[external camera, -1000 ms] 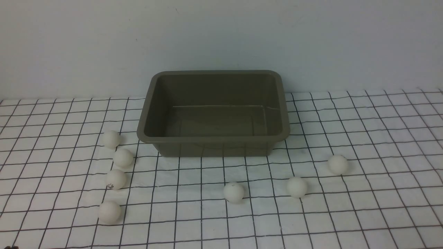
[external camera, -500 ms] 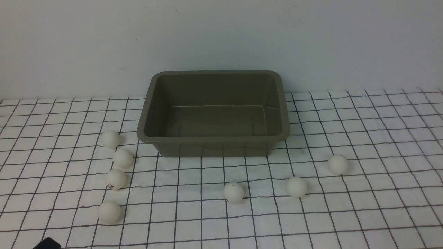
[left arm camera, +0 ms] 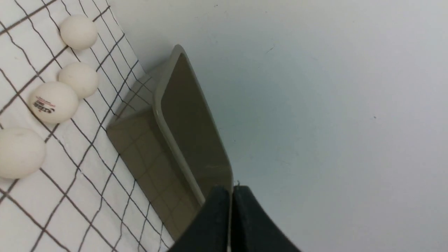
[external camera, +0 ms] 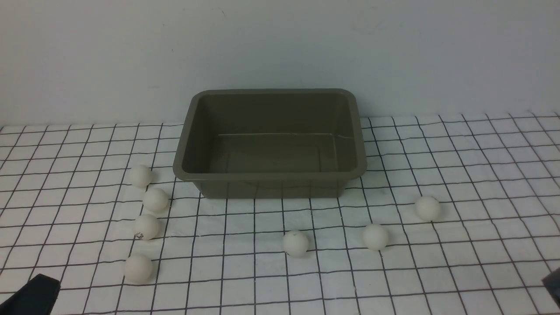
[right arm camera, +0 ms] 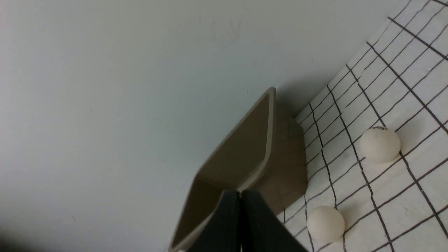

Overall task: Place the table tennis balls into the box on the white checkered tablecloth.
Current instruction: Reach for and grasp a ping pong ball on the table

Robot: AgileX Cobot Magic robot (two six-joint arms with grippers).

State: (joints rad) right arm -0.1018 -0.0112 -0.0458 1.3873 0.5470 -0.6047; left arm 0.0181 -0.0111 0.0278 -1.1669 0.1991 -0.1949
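Note:
Several white table tennis balls lie on the white checkered tablecloth (external camera: pixel 481 166). A curved row of them runs left of the box, from the farthest ball (external camera: pixel 140 176) to the nearest ball (external camera: pixel 138 268). Three more lie in front: a middle ball (external camera: pixel 295 243), a ball right of it (external camera: pixel 375 236) and the rightmost ball (external camera: pixel 427 208). The olive-brown box (external camera: pixel 267 176) stands empty against the wall. My left gripper (external camera: pixel 41 284) shows at the lower left corner and is shut (left arm camera: pixel 231 190) with nothing in it. My right gripper (external camera: pixel 552 280) peeks in at the lower right, also shut (right arm camera: pixel 240 194) and empty.
A plain pale wall (external camera: pixel 280 43) rises directly behind the box. The cloth is slightly wrinkled. In the left wrist view the printed ball (left arm camera: pixel 53 102) lies among the left row; the right wrist view shows two balls (right arm camera: pixel 380 144) (right arm camera: pixel 325 224) beside the box (right arm camera: pixel 245 150).
My left gripper has come further into the front view at the lower left. The tip of my right gripper has appeared at the lower right. Balls and box have not moved.

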